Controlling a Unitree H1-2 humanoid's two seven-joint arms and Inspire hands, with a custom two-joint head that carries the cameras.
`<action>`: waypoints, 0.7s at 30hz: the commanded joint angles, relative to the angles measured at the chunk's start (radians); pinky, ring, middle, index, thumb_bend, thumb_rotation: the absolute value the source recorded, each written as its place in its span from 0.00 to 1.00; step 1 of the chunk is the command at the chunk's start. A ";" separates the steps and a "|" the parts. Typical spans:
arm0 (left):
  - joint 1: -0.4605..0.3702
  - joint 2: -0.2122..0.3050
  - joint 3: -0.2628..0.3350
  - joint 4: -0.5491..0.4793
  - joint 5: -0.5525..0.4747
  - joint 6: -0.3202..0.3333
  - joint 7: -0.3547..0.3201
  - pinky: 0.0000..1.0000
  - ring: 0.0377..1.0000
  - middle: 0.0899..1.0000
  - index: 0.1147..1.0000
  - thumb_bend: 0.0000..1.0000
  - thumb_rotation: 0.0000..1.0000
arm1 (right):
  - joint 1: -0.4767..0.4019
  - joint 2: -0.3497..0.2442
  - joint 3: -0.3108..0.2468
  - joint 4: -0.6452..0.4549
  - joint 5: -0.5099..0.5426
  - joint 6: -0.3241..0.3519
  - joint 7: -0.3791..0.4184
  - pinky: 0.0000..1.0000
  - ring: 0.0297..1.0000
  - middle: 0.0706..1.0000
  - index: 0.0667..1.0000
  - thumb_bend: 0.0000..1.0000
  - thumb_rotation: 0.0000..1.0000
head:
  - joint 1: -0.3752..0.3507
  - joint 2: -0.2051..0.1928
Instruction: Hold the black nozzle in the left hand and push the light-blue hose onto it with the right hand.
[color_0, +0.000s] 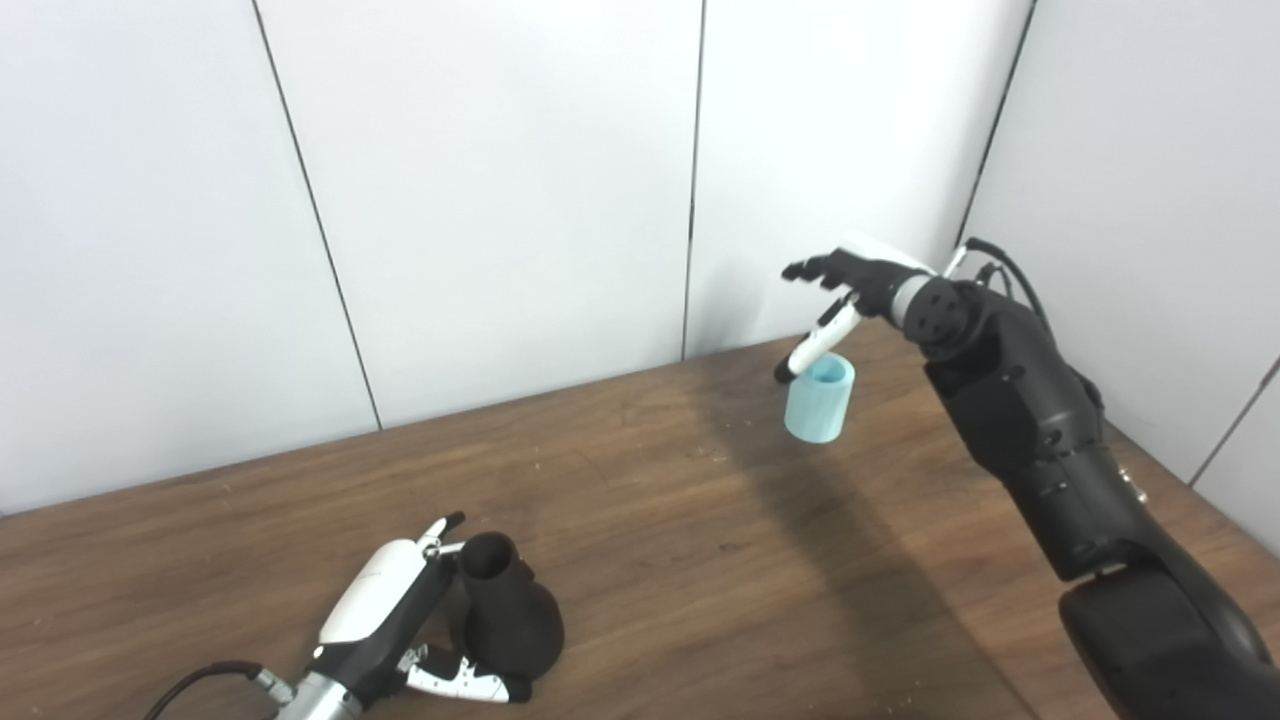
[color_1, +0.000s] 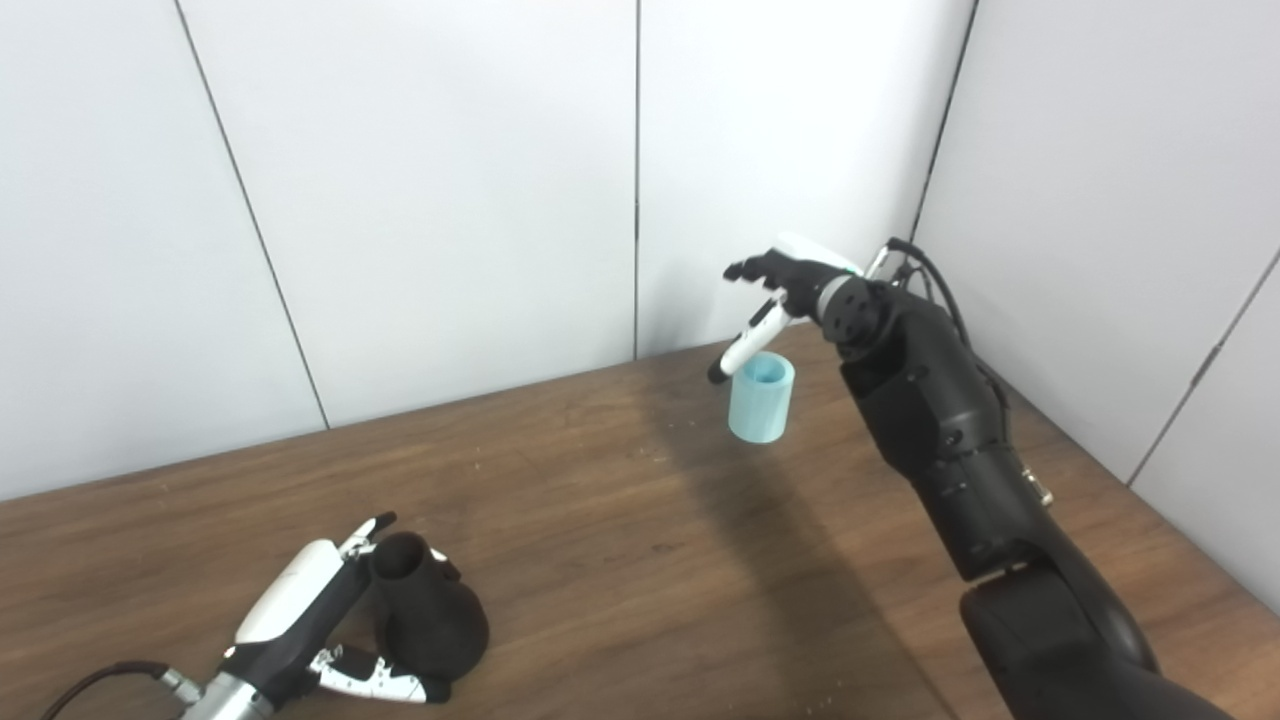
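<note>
The black nozzle (color_0: 512, 612) stands upright near the table's front left, narrow neck up and wide base down. My left hand (color_0: 395, 600) flanks it: its fingers reach straight along the neck's left side and the thumb lies in front of the base. Whether they touch is unclear. The light-blue hose (color_0: 820, 400), a short ribbed tube, stands on end toward the back of the table, right of centre. Just above and behind it my right hand (color_0: 850, 285) hovers open with fingers spread, and the thumb (color_0: 812, 350) points down to the hose's rim.
The brown wooden table (color_0: 680, 540) runs to white wall panels at the back and right. The right forearm (color_0: 1040, 440) stretches over the table's right side. A cable (color_0: 200, 680) trails from the left wrist at the bottom edge.
</note>
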 joint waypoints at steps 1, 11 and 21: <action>0.062 0.062 -0.019 0.042 0.055 0.051 -0.083 1.00 0.61 0.42 0.44 0.52 0.00 | -0.062 -0.050 0.027 -0.010 -0.016 0.000 0.022 0.83 0.90 0.92 0.89 0.98 0.21 | -0.001 0.000; 0.066 0.066 -0.016 0.033 0.067 0.061 -0.083 1.00 0.61 0.43 0.43 0.52 0.00 | -0.077 -0.088 0.137 0.037 -0.070 -0.001 0.029 0.88 0.96 0.94 0.88 0.98 0.19 | 0.002 0.007; 0.067 0.066 -0.015 0.039 0.061 0.057 -0.084 1.00 0.61 0.42 0.43 0.52 0.00 | -0.062 -0.077 0.126 0.095 -0.056 -0.001 -0.015 0.94 0.93 0.93 0.87 0.97 0.17 | 0.001 0.008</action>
